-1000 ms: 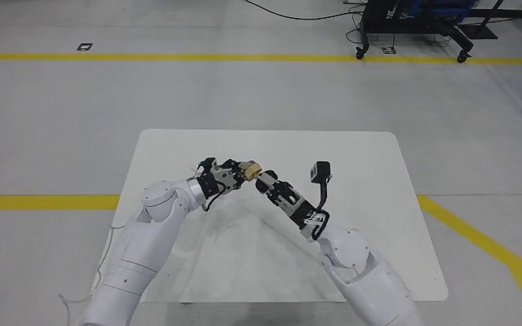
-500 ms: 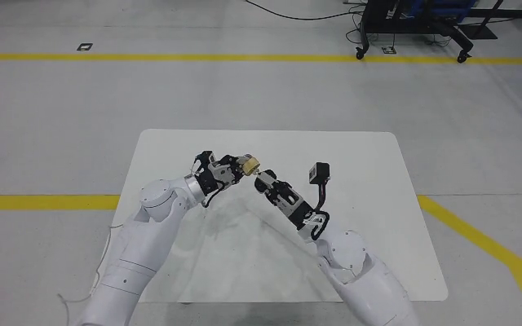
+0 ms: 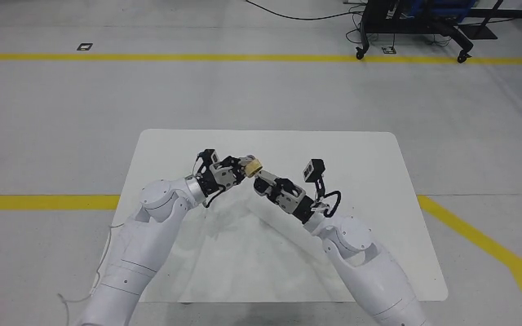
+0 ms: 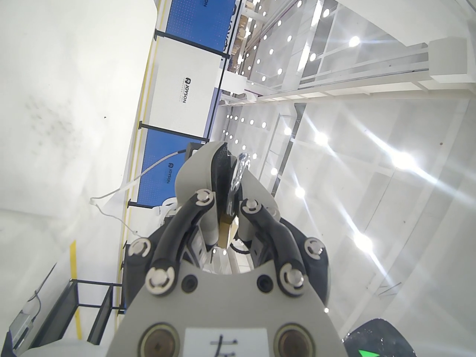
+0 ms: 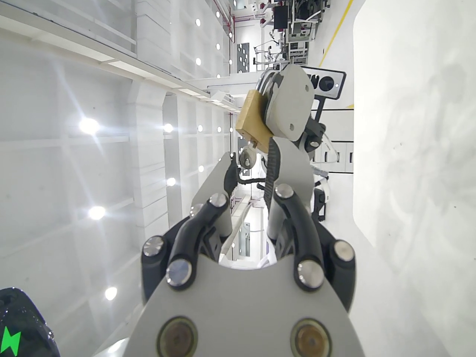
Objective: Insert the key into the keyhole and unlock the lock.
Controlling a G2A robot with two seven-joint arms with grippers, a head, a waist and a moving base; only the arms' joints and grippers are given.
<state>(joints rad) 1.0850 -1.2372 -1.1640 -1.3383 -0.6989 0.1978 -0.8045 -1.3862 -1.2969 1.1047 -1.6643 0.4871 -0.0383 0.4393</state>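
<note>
A small brass padlock (image 3: 254, 167) is held above the white table (image 3: 359, 163), left of its middle. My left gripper (image 3: 244, 169) is shut on it. In the left wrist view the silver shackle (image 4: 238, 174) and brass body sit between the fingers of the left gripper (image 4: 232, 163). The right wrist view shows the padlock (image 5: 253, 120) in front of my right gripper (image 5: 253, 156), which is partly open and closing around the key (image 5: 247, 158). The key's round silver head is between the fingers and its blade meets the lock's underside. From above, the right gripper (image 3: 262, 181) points at the lock.
The table's bare white top spreads around both arms, its edges well away from the grippers. Yellow floor lines (image 3: 245, 57) run beyond and beside the table. A black wheeled frame (image 3: 412, 28) stands far off at the back right.
The right wrist has turned about its own axis at the lock, swinging its camera and cable round. The left gripper and the padlock have shifted only slightly.
</note>
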